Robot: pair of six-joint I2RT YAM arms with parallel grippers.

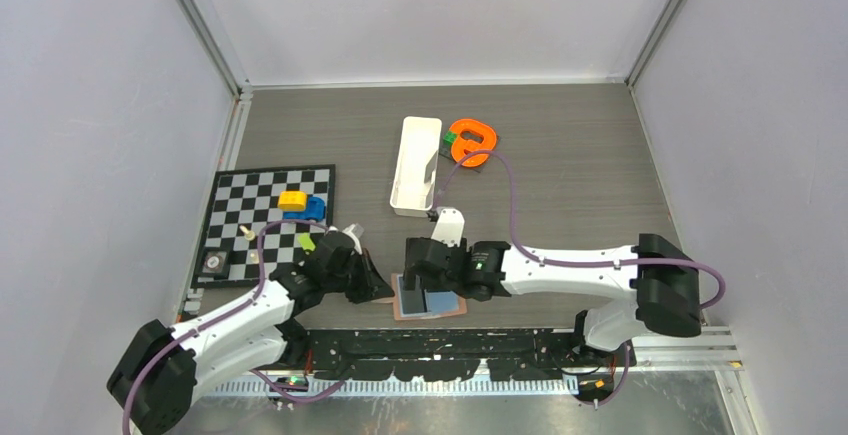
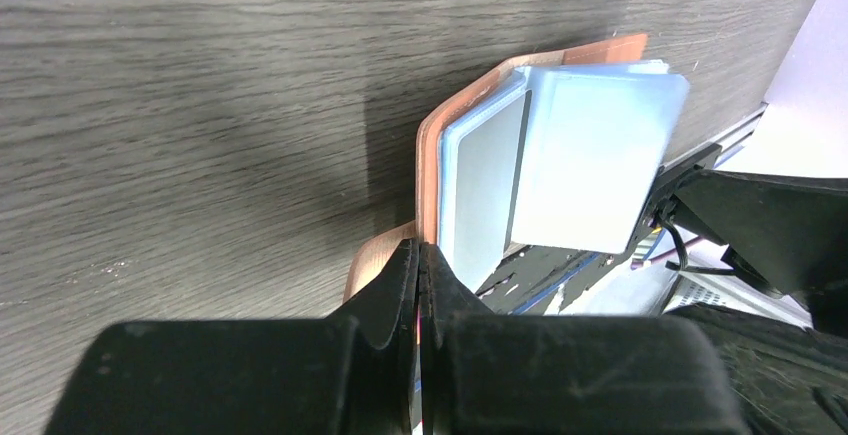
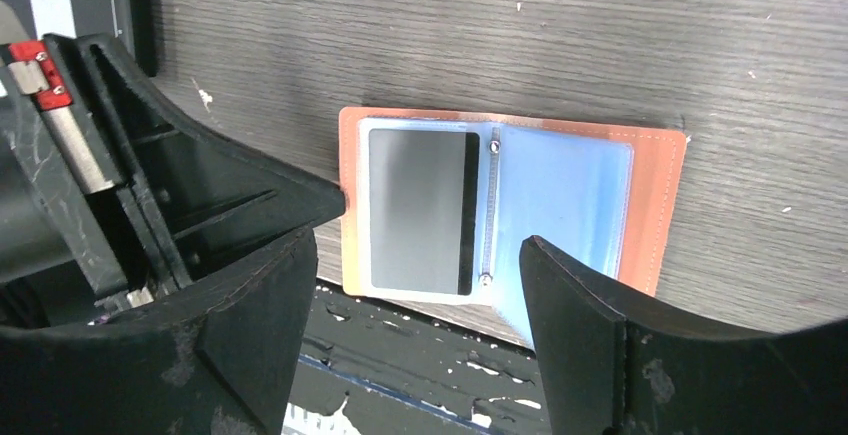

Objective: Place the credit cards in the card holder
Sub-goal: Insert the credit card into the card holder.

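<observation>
Left gripper (image 2: 418,260) pinching card holder (image 3: 660,195) edge | right gripper (image 3: 415,255) spread just above it | credit card (image 3: 415,205) inside

Table (image 1: 580,175): dark grey wood-grain surface, matt, with pale scuffs. Holder (image 3: 668,205): tan leather-like cover, smooth, stitched along its edge; inside, glossy pale blue plastic sleeves. Card (image 3: 415,210), on the holder's 9 o'clock leaf: grey plastic with a dull sheen and a dark stripe. Right gripper (image 3: 418,250): matt black plastic, faintly ridged. Left gripper (image 2: 420,255): the same matt black. Tray (image 1: 405,155), at 12 o'clock from the holder: smooth white plastic. Strip (image 3: 400,350) along the table's 6 o'clock edge: black paint, chipped to white.
</observation>
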